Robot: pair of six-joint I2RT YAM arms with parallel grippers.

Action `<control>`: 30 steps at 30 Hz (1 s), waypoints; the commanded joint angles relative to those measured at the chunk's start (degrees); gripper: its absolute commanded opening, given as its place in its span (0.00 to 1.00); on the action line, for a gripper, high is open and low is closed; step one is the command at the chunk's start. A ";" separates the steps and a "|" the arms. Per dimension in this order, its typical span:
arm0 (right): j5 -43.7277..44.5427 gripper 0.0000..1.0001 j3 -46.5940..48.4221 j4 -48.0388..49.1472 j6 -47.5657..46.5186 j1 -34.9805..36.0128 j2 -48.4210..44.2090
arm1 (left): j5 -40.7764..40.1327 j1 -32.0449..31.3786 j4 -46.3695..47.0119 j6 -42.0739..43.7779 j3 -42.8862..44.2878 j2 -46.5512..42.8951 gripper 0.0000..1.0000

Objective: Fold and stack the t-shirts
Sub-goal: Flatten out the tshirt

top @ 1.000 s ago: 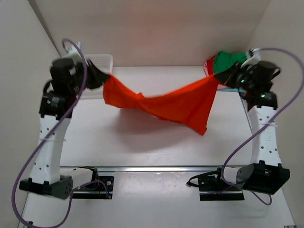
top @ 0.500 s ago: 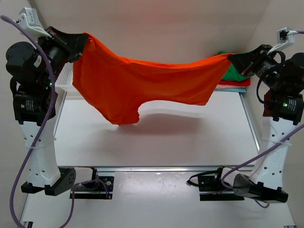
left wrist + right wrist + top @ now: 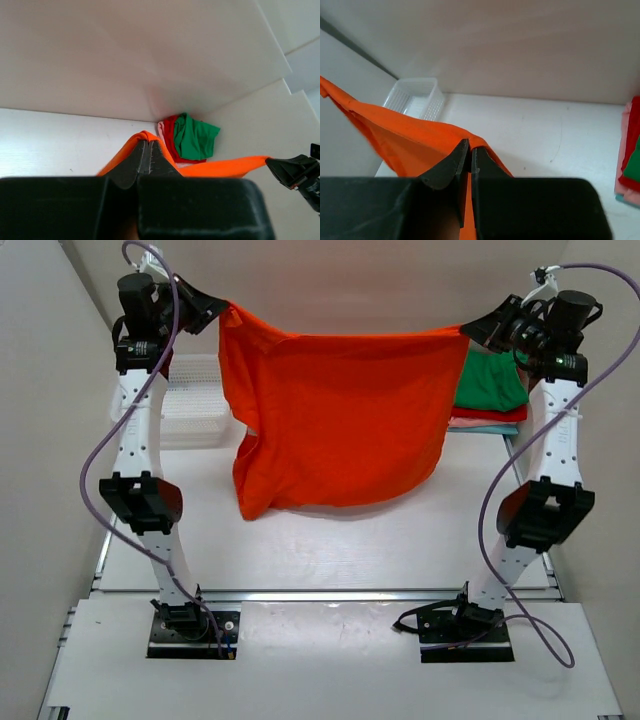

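orange t-shirt (image 3: 340, 420) hangs between left tool (image 3: 224, 308) and right tool (image 3: 466, 332), each clamping a corner.

The bright orange cloth t-shirt (image 3: 340, 420) looks soft, matt and creased; the folded green cloth t-shirt (image 3: 490, 385) matt too; my black fingers (image 3: 445, 170) dull, smooth plastic; the white plastic mesh basket (image 3: 195, 420) faintly glossy; the white table (image 3: 330, 540) smooth, satin
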 commanded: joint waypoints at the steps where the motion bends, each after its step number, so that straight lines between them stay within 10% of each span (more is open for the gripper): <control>1: 0.57 0.00 13.40 4.02 1.84 -0.49 3.62 | 4.94 3.40 14.88 -9.16 3.75 -2.80 0.00; 12: -1.02 0.00 -0.27 6.13 -0.07 -2.52 -3.74 | 3.19 0.51 12.72 -1.37 -8.16 -15.07 0.00; 22: 18.38 0.00 -48.60 0.52 -7.28 6.95 -28.94 | -12.26 -12.94 11.14 7.52 -74.75 -53.47 0.00; 30: 25.34 0.00 -76.82 -11.00 -1.04 9.61 -47.06 | -10.44 -14.35 -0.98 6.11 -102.20 -73.44 0.00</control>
